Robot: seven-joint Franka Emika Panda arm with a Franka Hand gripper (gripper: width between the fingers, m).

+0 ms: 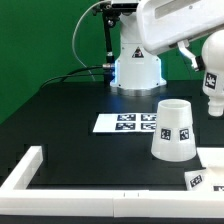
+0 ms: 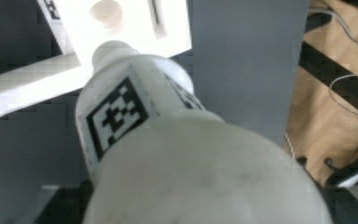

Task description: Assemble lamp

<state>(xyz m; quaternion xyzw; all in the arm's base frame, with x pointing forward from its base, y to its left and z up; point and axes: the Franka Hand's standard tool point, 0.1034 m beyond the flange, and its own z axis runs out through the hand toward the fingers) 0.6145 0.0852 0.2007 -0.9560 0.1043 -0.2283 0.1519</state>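
Observation:
My gripper [image 1: 210, 70] is shut on the white rounded bulb [image 1: 212, 98] and holds it in the air at the exterior view's right edge. In the wrist view the bulb [image 2: 176, 150] fills most of the picture, a square tag on its side, and my fingers show at its two sides, in the bottom corners. Its narrow end points down toward the blocky base [image 2: 137, 30], which has a round hole on top. The base [image 1: 200, 180] sits at the exterior view's lower right, well below the bulb. The tapered shade [image 1: 172, 128] stands upright on the table, to the left of the bulb.
The marker board [image 1: 128, 122] lies flat behind the shade. A long white rail [image 1: 25, 168] borders the table's front and left and also shows in the wrist view [image 2: 19, 90]. The robot's pedestal [image 1: 135, 65] stands at the back. Cables and a wooden floor [image 2: 336, 90] lie past the table edge.

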